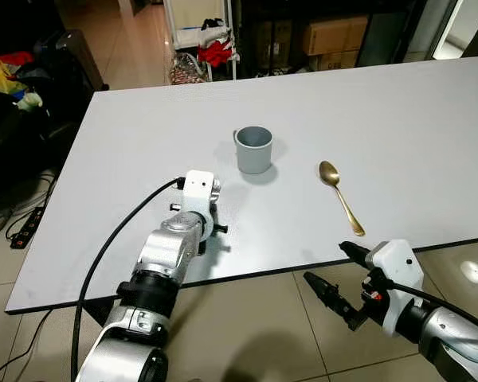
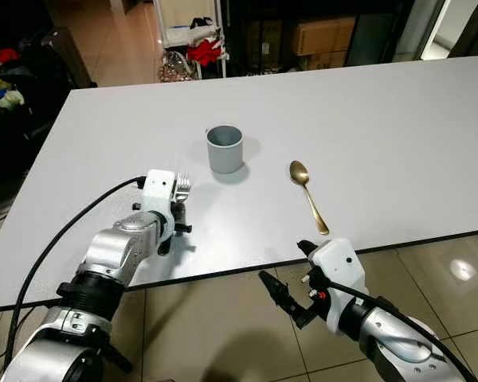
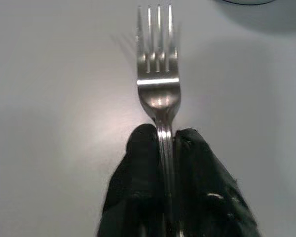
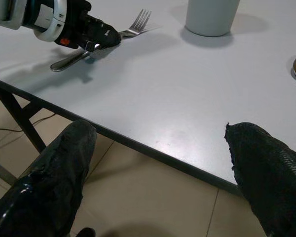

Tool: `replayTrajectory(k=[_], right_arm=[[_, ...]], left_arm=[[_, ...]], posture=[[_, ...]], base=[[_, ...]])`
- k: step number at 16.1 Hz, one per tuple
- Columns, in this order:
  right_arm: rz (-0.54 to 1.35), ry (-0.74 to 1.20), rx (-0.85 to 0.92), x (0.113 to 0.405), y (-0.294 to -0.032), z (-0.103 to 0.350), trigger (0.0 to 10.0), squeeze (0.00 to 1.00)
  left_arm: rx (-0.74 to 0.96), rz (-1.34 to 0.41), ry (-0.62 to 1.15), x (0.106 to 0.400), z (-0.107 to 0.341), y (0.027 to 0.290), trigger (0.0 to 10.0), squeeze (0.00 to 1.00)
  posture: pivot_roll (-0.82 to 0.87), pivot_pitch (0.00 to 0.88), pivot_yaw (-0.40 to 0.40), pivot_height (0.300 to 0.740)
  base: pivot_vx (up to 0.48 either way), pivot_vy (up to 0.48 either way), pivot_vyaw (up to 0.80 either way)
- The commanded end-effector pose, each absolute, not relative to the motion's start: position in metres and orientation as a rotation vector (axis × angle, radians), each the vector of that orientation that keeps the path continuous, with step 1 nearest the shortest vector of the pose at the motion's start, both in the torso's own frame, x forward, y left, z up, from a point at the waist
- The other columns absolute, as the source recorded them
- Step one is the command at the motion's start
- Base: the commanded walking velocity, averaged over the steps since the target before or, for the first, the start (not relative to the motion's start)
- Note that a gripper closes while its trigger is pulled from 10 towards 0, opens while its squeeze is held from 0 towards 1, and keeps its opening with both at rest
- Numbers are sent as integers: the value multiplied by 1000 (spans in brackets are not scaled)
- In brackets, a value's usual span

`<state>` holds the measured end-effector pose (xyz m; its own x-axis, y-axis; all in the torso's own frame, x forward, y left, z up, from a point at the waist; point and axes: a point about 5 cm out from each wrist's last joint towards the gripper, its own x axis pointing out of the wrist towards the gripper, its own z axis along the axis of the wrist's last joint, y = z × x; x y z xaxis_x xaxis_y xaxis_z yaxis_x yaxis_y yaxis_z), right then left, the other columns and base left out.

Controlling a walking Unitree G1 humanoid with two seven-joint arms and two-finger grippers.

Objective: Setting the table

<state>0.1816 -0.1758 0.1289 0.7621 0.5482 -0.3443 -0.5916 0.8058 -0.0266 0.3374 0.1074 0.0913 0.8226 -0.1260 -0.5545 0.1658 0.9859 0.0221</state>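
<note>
My left gripper (image 3: 163,136) is shut on the neck of a silver fork (image 3: 158,84), whose tines point toward the grey cup (image 1: 254,149). The fork (image 4: 135,23) sits low at the white table (image 1: 398,119), left of the cup and near the front edge. I cannot tell whether it touches the surface. A gold spoon (image 1: 339,196) lies right of the cup, bowl away from me, handle toward the front edge. My right gripper (image 1: 325,261) is open raised in front of the table edge, near the spoon's handle end, with nothing between its fingers (image 4: 64,163).
Beyond the far edge stand a white rack with red cloth (image 1: 215,48) and cardboard boxes (image 1: 334,36). Dark bags and clutter (image 1: 16,87) fill the floor at the left, with a power strip (image 1: 24,227) by the table's left side. Tiled floor (image 1: 263,318) lies under the front edge.
</note>
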Motion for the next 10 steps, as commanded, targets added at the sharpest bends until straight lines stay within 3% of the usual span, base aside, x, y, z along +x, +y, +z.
replayTrajectory(k=[1,10], right_arm=[[644,322,-143,182,-173,130,10000,0],[674,333,-156,181,-171,127,10000,0]], left_arm=[[82,-98,669,327,75,119,0,0],[-20,117,667,300,75,136,0,0]], posture=[[-36,5,67,740],[-27,6,32,740]], base=[[0,0,0],[0,0,0]])
